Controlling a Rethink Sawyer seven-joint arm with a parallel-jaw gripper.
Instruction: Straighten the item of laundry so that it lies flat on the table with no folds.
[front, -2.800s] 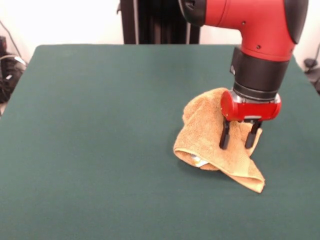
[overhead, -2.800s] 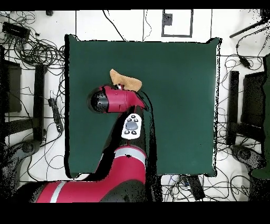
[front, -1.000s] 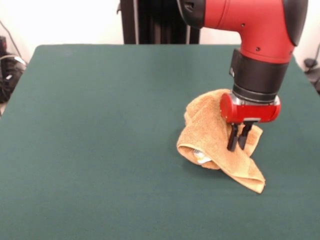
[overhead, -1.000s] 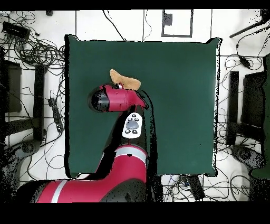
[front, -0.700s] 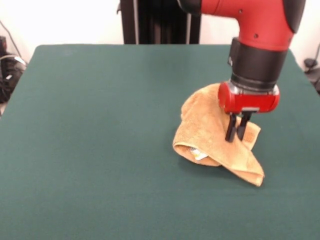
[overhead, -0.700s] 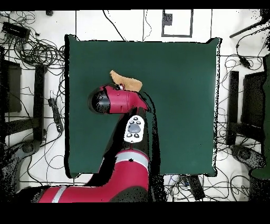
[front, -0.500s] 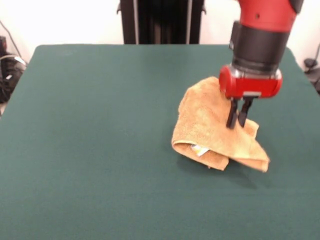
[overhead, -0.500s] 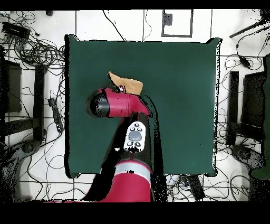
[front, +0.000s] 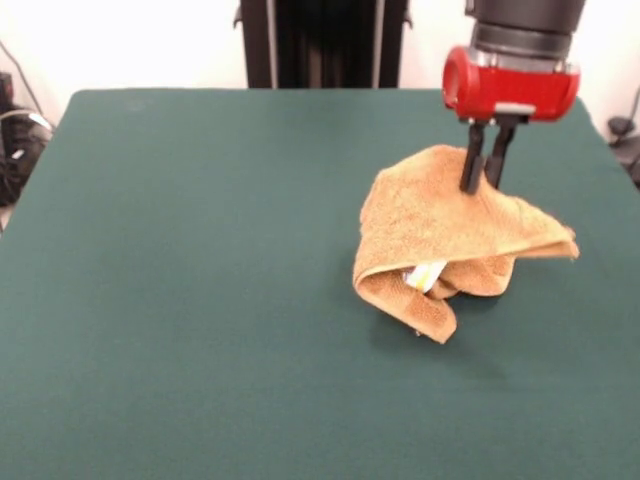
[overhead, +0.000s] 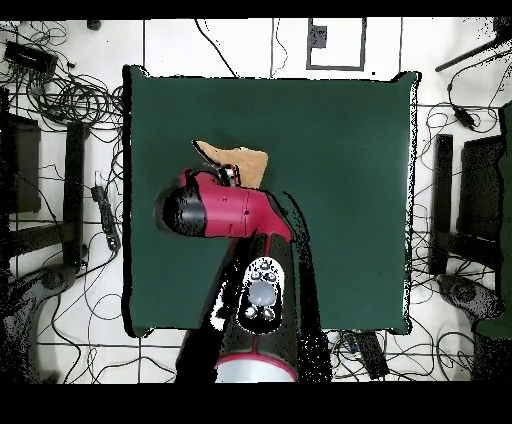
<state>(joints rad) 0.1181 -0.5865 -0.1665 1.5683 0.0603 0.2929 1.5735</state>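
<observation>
Red and black end effector (front: 484, 186): fingers nearly together, pinching the top of the towel from above.

Orange-tan terry hand towel (front: 440, 235): crumpled, peaked directly under the end effector, one corner jutting sideways, lower folds on the counter; white label (front: 424, 275) visible underneath.

Dark green felt-covered counter (front: 200, 250): towel sits well in from the edges.

towel (front: 440, 225) sitting bunched on the table (front: 200, 300) toward the front view's right, gripper (front: 483, 185) hanging over its top fold, pinching it, towel's lower folds resting on the table
</observation>
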